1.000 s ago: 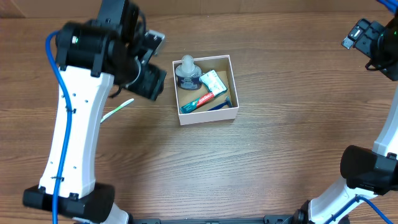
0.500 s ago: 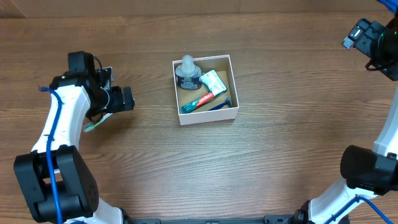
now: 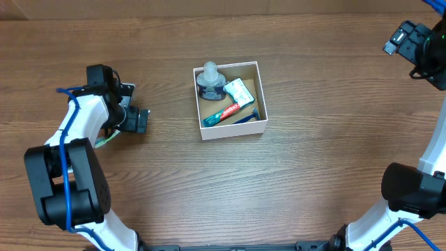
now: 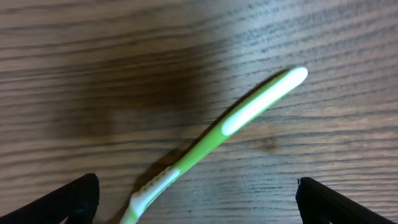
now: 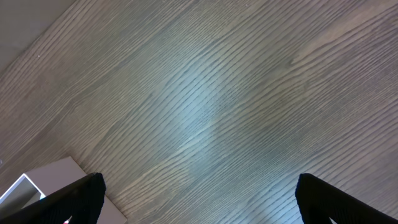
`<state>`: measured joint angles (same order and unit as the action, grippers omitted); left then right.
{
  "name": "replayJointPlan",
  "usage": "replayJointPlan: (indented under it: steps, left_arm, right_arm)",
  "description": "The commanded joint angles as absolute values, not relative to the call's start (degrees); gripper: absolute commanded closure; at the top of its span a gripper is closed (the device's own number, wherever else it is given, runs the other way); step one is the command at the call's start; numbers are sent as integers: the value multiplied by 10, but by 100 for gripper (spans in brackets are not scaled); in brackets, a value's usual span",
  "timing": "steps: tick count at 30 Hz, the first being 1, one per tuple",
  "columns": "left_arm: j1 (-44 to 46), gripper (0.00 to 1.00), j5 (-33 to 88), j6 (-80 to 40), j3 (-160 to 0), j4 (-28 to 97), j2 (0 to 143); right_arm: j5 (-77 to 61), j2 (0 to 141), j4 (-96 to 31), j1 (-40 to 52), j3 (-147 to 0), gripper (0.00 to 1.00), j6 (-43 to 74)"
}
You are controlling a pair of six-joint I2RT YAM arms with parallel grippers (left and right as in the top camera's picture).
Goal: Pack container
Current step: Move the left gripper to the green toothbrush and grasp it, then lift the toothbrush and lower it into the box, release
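Your left gripper (image 4: 199, 202) is spread wide, with the green toothbrush (image 4: 230, 121) lying on the wooden table (image 4: 311, 50) between its fingers. Right gripper (image 5: 199, 199) is wide open too, off at the far corner. The container (image 3: 233, 130) sits mid-table, well apart from the toothbrush.

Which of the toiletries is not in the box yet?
The green toothbrush, lying on the table by the open left gripper. The toothpaste tube, blue razor, dark jar and packet all sit inside the container.
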<state>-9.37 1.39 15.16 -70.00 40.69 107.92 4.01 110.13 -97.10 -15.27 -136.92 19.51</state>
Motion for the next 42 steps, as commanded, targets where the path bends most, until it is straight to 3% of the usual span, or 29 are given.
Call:
replayJointPlan:
  steps: [1, 8, 12, 13, 16, 18, 21, 25, 29, 32, 39, 40, 42]
  left_arm:
    - [-94, 0, 52, 218, -694, 401, 1099]
    - [-94, 0, 69, 253, -694, 432, 1139]
    - [-94, 0, 75, 209, -694, 470, 1186]
    - [-94, 4, 96, 175, -694, 478, 1192]
    - [-93, 48, 141, 67, -694, 485, 1193]
    - [-93, 51, 141, 12, -694, 493, 1193]
    - [-93, 46, 141, -18, -694, 515, 1193]
    - [-93, 63, 147, -17, -694, 527, 1193]
    - [-93, 60, 144, -12, -694, 533, 1193]
    - [-93, 70, 130, -13, -694, 504, 1193]
    - [-94, 70, 90, -13, -694, 442, 1193]
    - [-94, 65, 78, -13, -694, 431, 1193]
    - [-94, 46, 70, -13, -694, 406, 1193]
  right_arm:
    - [47, 1089, -970, -151, -1380, 0, 198]
    - [47, 1089, -970, -151, -1380, 0, 197]
    - [47, 1089, -970, -151, -1380, 0, 197]
    - [46, 1089, -970, -151, -1380, 0, 197]
    - [46, 1089, -970, -151, -1380, 0, 197]
    - [47, 1089, -970, -151, -1380, 0, 197]
    - [47, 1089, -970, -151, -1380, 0, 197]
    - [47, 1089, -970, -151, -1380, 0, 197]
    - [47, 1089, -970, -151, -1380, 0, 197]
    - [47, 1089, -970, -151, -1380, 0, 197]
    - [46, 1089, -970, -151, -1380, 0, 197]
    - [46, 1089, -970, -151, -1380, 0, 197]
    - [47, 1089, -970, -151, -1380, 0, 198]
